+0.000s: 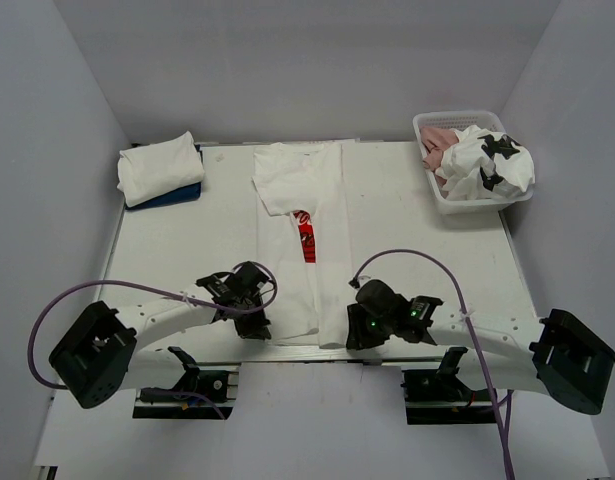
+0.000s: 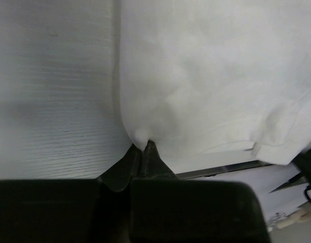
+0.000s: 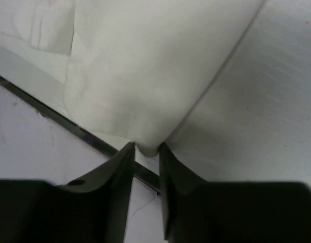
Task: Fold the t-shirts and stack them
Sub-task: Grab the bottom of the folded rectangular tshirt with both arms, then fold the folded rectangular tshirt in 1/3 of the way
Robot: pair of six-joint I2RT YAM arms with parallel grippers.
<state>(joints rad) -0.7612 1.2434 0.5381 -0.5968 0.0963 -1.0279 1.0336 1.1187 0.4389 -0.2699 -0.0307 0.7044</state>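
A white t-shirt [image 1: 302, 200] with a red chest print [image 1: 306, 236] lies folded into a long strip down the middle of the table. My left gripper [image 1: 255, 325] is shut on its near left corner, as the left wrist view [image 2: 146, 147] shows, with white cloth [image 2: 211, 76] above the tips. My right gripper [image 1: 355, 335] is at the near right corner. In the right wrist view [image 3: 146, 149] its jaws stand a little apart with the corner of the cloth [image 3: 145, 66] at their tips, not yet pinched. Both corners are at the table's near edge.
A folded white tee [image 1: 159, 165] lies on a folded blue one [image 1: 182, 195] at the back left. A white lattice basket [image 1: 434, 125] at the back right holds a white tee with black patches [image 1: 492, 160] and a dusty-pink one [image 1: 442, 137]. Grey walls stand on three sides.
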